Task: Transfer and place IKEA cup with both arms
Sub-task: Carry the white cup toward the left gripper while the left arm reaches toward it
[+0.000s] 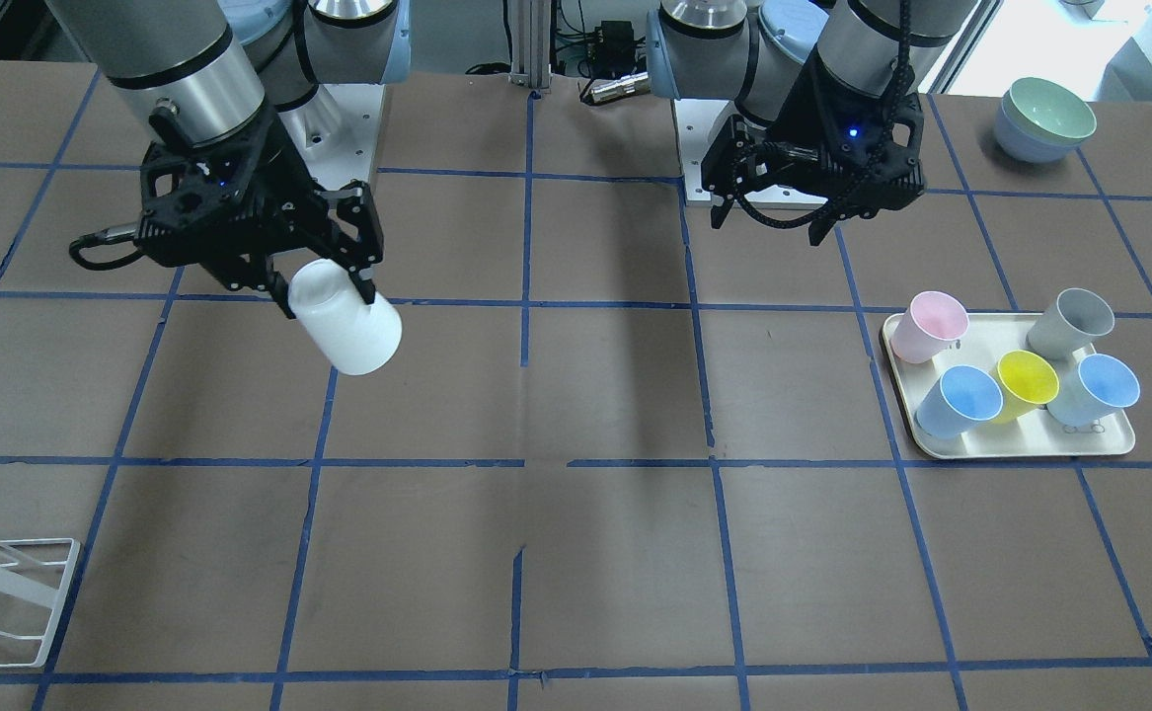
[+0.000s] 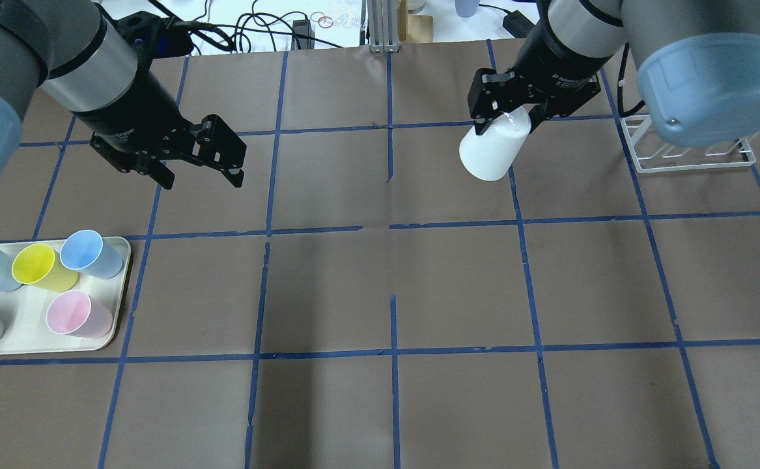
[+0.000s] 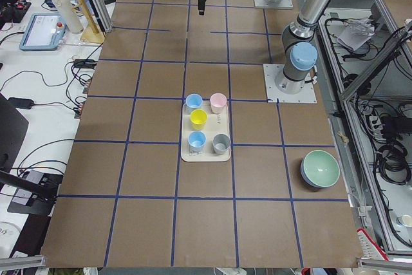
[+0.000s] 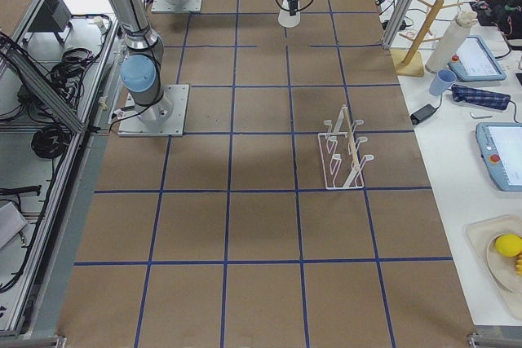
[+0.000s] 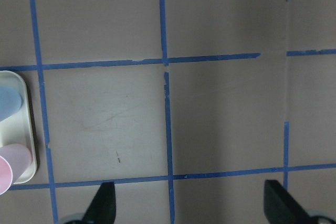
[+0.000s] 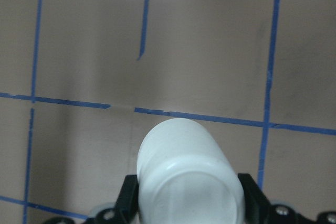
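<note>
The right gripper (image 2: 508,120) grips the cup (image 2: 492,151) by its narrow end, in the air well apart from the tray (image 2: 28,326), wide end slanting down toward the tray side (there the left gripper (image 2: 202,179), nearer the tray, hangs wide open and empty).
</note>
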`<state>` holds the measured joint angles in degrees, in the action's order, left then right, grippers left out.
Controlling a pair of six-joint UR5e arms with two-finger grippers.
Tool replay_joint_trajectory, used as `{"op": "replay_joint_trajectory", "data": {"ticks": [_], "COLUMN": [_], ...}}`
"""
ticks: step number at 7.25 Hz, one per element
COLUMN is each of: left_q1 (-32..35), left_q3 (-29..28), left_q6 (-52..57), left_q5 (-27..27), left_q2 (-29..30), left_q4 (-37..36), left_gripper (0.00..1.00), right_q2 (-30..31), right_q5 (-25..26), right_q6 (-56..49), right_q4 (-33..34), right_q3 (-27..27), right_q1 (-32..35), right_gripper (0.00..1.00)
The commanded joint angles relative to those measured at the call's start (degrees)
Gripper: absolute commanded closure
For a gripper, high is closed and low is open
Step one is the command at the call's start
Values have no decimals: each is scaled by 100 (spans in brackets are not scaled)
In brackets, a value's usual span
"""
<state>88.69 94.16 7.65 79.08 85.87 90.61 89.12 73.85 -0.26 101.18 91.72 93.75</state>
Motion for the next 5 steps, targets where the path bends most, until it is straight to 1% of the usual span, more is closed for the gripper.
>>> {"op": "replay_joint_trajectory", "data": {"ticks": [1,2,3,4,5], "left_q1": [-464,-763,-940,-950,-898], "left_q3": [259,383,514,646,769], "left_q6": [446,596,597,597,597], "left_q5": [-1501,-2597,-3652,-4376,-5236], "left_q2": [18,9,-26,-26,-35], "left_q4": [-35,-26,-18,-26,-26], "left_gripper": [0,0,0,0,0], "right_q2": [237,247,247,247,238], "right_q5": [-1402,-1974,-2867,-3851,-4792], "right_q6": [148,184,193,219,236], "right_q4": [-414,-450,-642,-1009,-1431], "right_q3": [12,12,47,99,117], "right_q1": [-32,-224,-452,-637,-935], "right_gripper": [100,100,100,100,100]}}
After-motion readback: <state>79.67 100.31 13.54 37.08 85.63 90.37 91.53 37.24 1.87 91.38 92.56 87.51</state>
